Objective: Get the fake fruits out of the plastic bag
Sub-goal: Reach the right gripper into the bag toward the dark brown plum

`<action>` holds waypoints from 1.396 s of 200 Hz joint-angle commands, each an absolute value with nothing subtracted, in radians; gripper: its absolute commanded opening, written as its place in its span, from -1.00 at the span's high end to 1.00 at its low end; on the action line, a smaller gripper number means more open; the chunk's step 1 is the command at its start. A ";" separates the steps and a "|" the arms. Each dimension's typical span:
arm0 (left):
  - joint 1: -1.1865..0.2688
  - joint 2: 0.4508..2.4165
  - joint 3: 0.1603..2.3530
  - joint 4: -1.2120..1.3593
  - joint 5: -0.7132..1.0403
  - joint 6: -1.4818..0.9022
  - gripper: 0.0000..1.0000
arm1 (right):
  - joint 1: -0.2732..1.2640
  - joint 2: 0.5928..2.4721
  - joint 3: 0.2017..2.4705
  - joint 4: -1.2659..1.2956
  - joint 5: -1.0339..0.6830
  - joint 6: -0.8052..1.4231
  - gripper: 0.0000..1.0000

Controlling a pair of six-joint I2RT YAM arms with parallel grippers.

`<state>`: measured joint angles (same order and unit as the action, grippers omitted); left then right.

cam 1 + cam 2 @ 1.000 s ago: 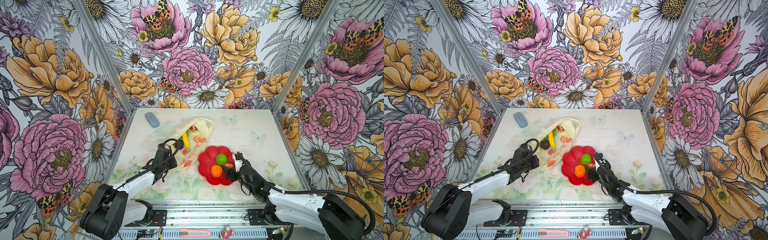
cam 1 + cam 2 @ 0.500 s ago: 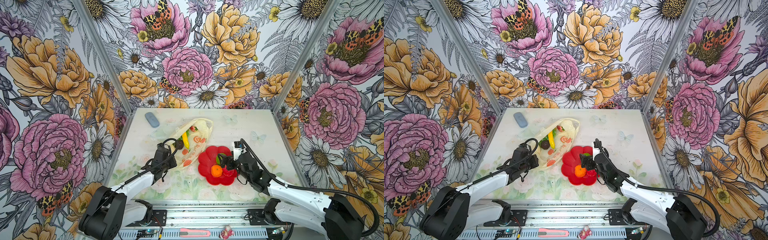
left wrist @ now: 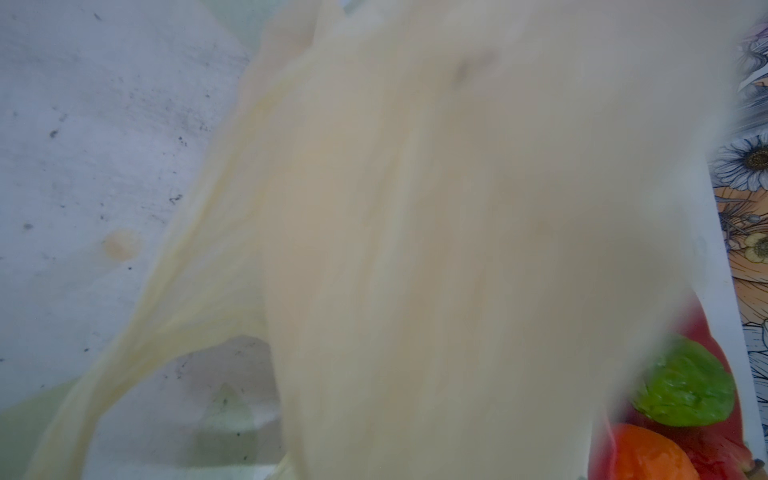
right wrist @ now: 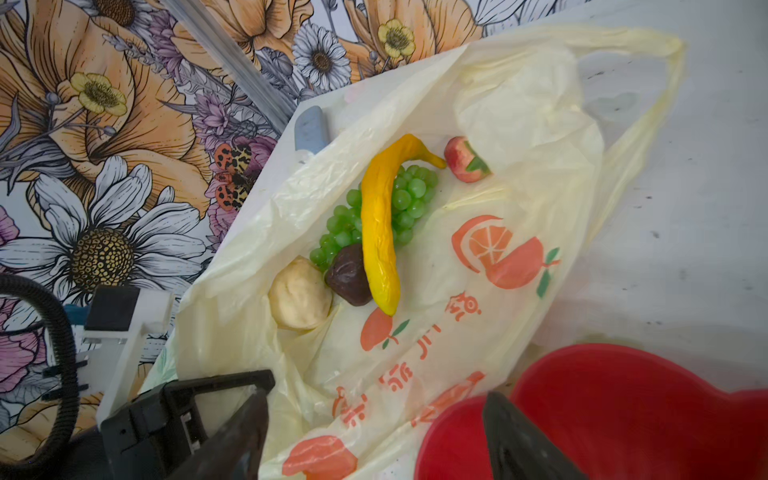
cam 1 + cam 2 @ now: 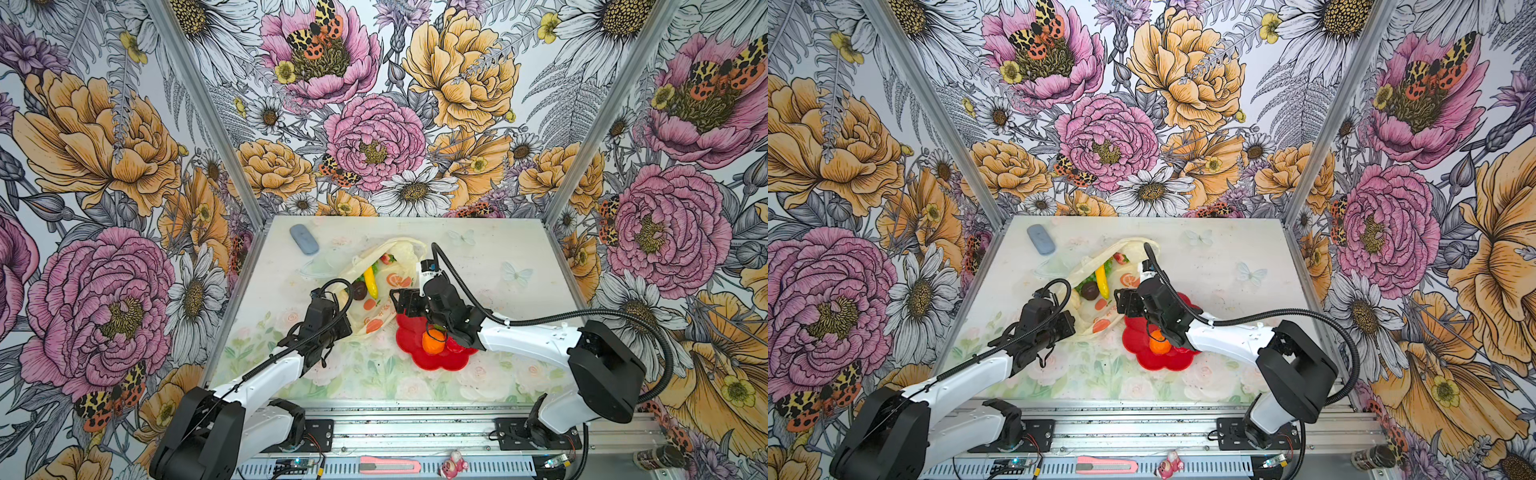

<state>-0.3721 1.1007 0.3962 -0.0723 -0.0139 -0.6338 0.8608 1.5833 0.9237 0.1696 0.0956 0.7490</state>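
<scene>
Right tool [image 4: 374, 419] spread; scuffed pale tabletop [image 5: 498, 257], flowered walls [image 5: 374, 124] around.

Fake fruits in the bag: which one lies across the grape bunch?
The yellow banana, stretched over the grape bunch; strawberry, cream piece and dark brown piece sit at its ends.

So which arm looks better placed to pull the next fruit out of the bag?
Right, probably. The right gripper is open, empty and faces the plastic bag's mouth, with the banana straight ahead. The left gripper is shut on the bag's edge, apparently holding it open.
</scene>
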 commanded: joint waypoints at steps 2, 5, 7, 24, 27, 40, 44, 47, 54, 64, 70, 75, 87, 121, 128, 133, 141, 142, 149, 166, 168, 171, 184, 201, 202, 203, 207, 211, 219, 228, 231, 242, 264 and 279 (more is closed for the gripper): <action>-0.385 1.058 0.379 -0.055 -0.024 -0.646 1.00 | 0.897 1.663 1.026 0.204 0.053 0.779 -0.59; -0.386 1.054 0.377 -0.057 -0.027 -0.647 1.00 | 0.902 1.675 1.035 0.203 0.049 0.781 -0.58; -0.387 1.051 0.375 -0.056 -0.029 -0.647 1.00 | 0.904 1.684 1.044 0.203 0.047 0.783 -0.57; -0.386 1.023 0.358 -0.038 -0.029 -0.656 1.00 | 0.921 1.755 1.105 0.203 0.029 0.807 -0.51; -0.388 1.020 0.354 -0.035 -0.028 -0.656 1.00 | 0.924 1.769 1.115 0.204 0.024 0.810 -0.49; -0.389 1.004 0.345 -0.031 -0.029 -0.660 1.00 | 0.930 1.824 1.162 0.201 0.010 0.824 -0.44; -0.390 1.001 0.343 -0.031 -0.032 -0.661 1.00 | 0.931 1.840 1.178 0.197 0.010 0.827 -0.44; -0.391 0.999 0.340 -0.030 -0.033 -0.662 1.00 | 0.932 1.852 1.188 0.192 0.011 0.831 -0.43; -0.390 0.995 0.336 -0.032 -0.035 -0.662 1.00 | 0.931 1.879 1.210 0.187 0.013 0.841 -0.42; -0.389 0.991 0.333 -0.036 -0.036 -0.661 1.00 | 0.931 1.913 1.237 0.184 0.016 0.852 -0.42; -0.390 0.989 0.332 -0.038 -0.035 -0.661 1.00 | 0.931 1.932 1.253 0.184 0.015 0.856 -0.41; -0.390 0.988 0.330 -0.038 -0.033 -0.662 1.00 | 0.931 1.949 1.269 0.181 0.011 0.856 -0.41; -0.390 0.983 0.324 -0.034 -0.029 -0.666 1.00 | 0.931 1.989 1.309 0.170 0.007 0.860 -0.37; -0.393 0.966 0.306 -0.026 -0.027 -0.674 1.00 | 0.928 2.081 1.381 0.169 0.006 0.868 -0.29; -0.394 0.964 0.305 -0.030 -0.030 -0.673 1.00 | 0.929 2.094 1.387 0.169 0.012 0.868 -0.28; -0.394 0.963 0.306 -0.032 -0.031 -0.673 1.00 | 0.928 2.102 1.393 0.169 0.013 0.870 -0.28; -0.396 0.962 0.305 -0.034 -0.030 -0.672 1.00 | 0.925 2.114 1.399 0.169 0.018 0.870 -0.27; -0.396 0.962 0.305 -0.034 -0.031 -0.672 1.00 | 0.926 2.115 1.400 0.169 0.018 0.870 -0.27; -0.396 0.962 0.303 -0.034 -0.031 -0.672 1.00 | 0.926 2.122 1.406 0.168 0.025 0.868 -0.27; -0.398 0.964 0.303 -0.030 -0.031 -0.672 1.00 | 0.924 2.137 1.417 0.163 0.047 0.862 -0.27; -0.399 0.965 0.302 -0.031 -0.030 -0.672 1.00 | 0.924 2.139 1.419 0.164 0.048 0.860 -0.27; -0.399 0.965 0.302 -0.031 -0.030 -0.672 1.00 | 0.924 2.141 1.422 0.164 0.053 0.858 -0.27; -0.399 0.966 0.303 -0.029 -0.031 -0.671 1.00 | 0.922 2.157 1.437 0.159 0.064 0.850 -0.27; -0.400 0.965 0.306 -0.028 -0.030 -0.672 1.00 | 0.917 2.180 1.460 0.150 0.066 0.845 -0.26; -0.400 0.965 0.305 -0.029 -0.030 -0.672 1.00 | 0.917 2.181 1.461 0.148 0.067 0.844 -0.26; -0.400 0.965 0.305 -0.029 -0.030 -0.672 1.00 | 0.917 2.182 1.462 0.147 0.067 0.844 -0.26; -0.399 0.965 0.306 -0.029 -0.031 -0.672 1.00 | 0.916 2.186 1.467 0.144 0.071 0.843 -0.26; -0.401 0.965 0.306 -0.030 -0.031 -0.671 1.00 | 0.917 2.190 1.470 0.140 0.076 0.841 -0.26; -0.401 0.965 0.307 -0.030 -0.030 -0.670 1.00 | 0.916 2.195 1.476 0.134 0.087 0.837 -0.26; -0.401 0.966 0.308 -0.030 -0.031 -0.669 1.00 | 0.918 2.199 1.483 0.125 0.104 0.832 -0.26; -0.400 0.966 0.307 -0.031 -0.032 -0.669 1.00 | 0.917 2.198 1.484 0.123 0.109 0.829 -0.27; -0.400 0.966 0.304 -0.028 -0.032 -0.670 1.00 | 0.916 2.205 1.488 0.123 0.120 0.821 -0.27; -0.402 0.971 0.298 -0.014 -0.034 -0.672 1.00 | 0.919 2.215 1.504 0.112 0.144 0.809 -0.28; -0.403 0.975 0.296 -0.011 -0.034 -0.673 1.00 | 0.919 2.227 1.514 0.111 0.152 0.803 -0.29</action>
